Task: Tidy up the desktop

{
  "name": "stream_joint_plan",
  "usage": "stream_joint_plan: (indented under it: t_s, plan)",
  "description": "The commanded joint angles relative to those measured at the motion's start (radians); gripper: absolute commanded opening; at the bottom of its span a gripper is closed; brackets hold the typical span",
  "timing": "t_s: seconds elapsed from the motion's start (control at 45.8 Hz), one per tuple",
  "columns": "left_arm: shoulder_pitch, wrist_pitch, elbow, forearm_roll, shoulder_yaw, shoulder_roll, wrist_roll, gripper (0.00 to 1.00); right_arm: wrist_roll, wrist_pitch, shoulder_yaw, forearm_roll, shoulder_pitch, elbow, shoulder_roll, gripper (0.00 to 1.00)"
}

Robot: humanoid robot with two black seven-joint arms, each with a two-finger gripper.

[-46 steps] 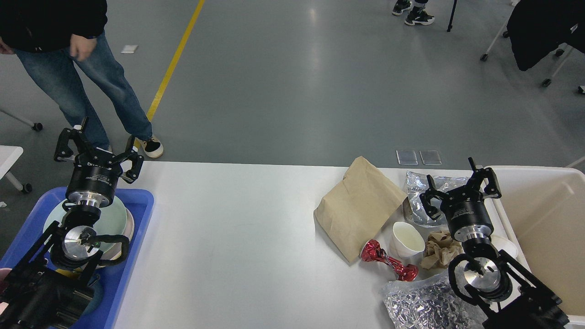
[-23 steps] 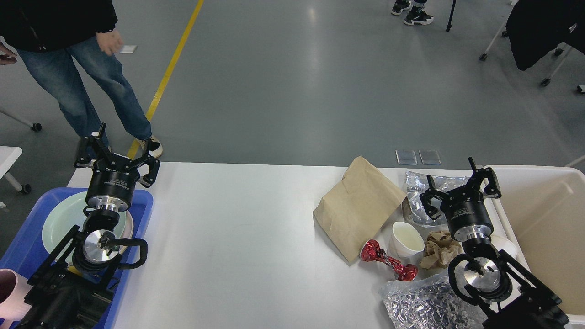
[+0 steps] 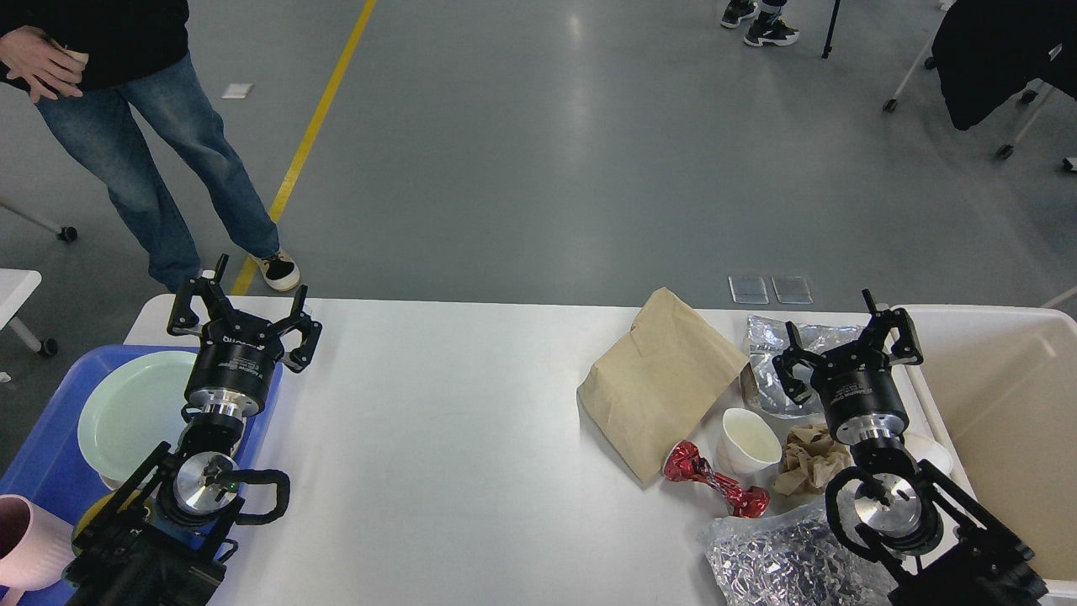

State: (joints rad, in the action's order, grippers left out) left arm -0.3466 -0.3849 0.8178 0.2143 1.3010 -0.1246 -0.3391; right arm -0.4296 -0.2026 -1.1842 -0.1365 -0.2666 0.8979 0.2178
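The white desktop (image 3: 437, 438) spans the view. On its right side lie a brown paper bag (image 3: 660, 383), a white cup (image 3: 750, 442), a red foil wrapper (image 3: 715, 488), crumpled brown paper (image 3: 812, 459) and two silver foil bags (image 3: 774, 345) (image 3: 782, 560). My left gripper (image 3: 244, 318) hovers open and empty over the desktop's left end, beside the blue tray. My right gripper (image 3: 846, 349) is open and empty above the far silver bag and crumpled paper.
A blue tray (image 3: 50, 446) at the left holds a pale green plate (image 3: 135, 412) and a pink cup (image 3: 29, 543). A cream bin (image 3: 1010, 421) stands at the right edge. A person in jeans (image 3: 151, 160) stands beyond the table's far left corner.
My left gripper has moved right and slightly down, from over the blue tray to the desktop's left end, uncovering the green plate. The person shifted hands. My right arm has not moved.
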Motion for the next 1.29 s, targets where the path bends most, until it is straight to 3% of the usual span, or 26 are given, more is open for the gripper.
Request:
stream_joint_plan:
  t_s: [0.0, 1.268]
  plan:
    - [0.006, -0.025, -0.003, -0.003, -0.009, 0.005, -0.041, 0.96, 0.0, 0.0, 0.0, 0.0, 0.0, -0.001, 0.0, 1.0]
    - [0.008, -0.028, -0.003, -0.003, -0.011, 0.016, -0.038, 0.96, 0.0, 0.0, 0.0, 0.0, 0.0, 0.001, 0.0, 1.0]
